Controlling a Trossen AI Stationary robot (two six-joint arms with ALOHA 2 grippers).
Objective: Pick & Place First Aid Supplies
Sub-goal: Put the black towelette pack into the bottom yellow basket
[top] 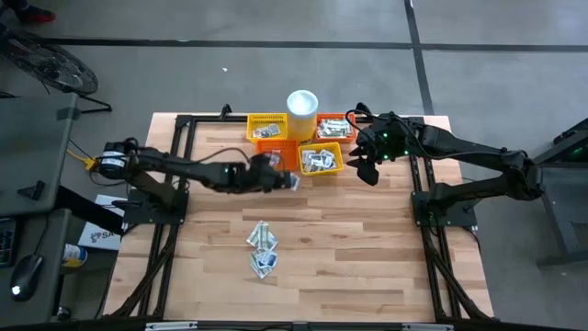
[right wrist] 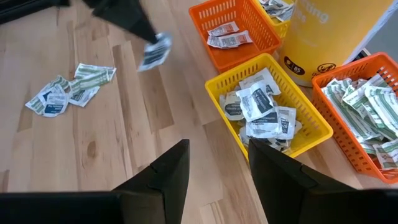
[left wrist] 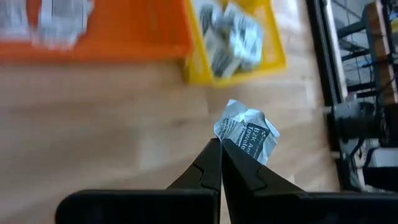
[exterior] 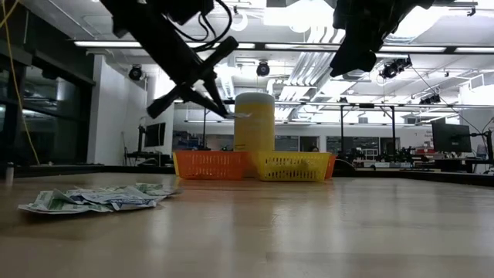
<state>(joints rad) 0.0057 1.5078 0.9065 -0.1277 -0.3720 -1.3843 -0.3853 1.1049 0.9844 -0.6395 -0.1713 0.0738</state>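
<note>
My left gripper [top: 280,180] is above the table, just left of the near yellow basket [top: 320,160], and is shut on one crumpled white and blue sachet [left wrist: 246,133]. That sachet also shows in the right wrist view [right wrist: 155,52]. A small pile of sachets [top: 262,249] lies flat on the wood toward the near edge. More sachets fill the four mesh baskets, such as the yellow one [right wrist: 267,109] and the orange one [right wrist: 231,32]. My right gripper [right wrist: 217,155] hangs open above the table, right of the near yellow basket, and holds nothing. My left gripper pinches the sachet by its near edge [left wrist: 229,140] between the two fingertips [left wrist: 211,163]. The rest of the sachet sticks out beyond them. The fingers come from the table's left, slanting down [exterior: 218,106]. The sachet is lifted clear of the table.
Two yellow and two orange baskets [top: 285,152] stand in a cluster at the far middle of the table. A yellow tub with a white lid [top: 302,103] stands behind them. Black frame rails [top: 424,198] run along the left and right sides. Bare wood lies between the pile and the baskets.
</note>
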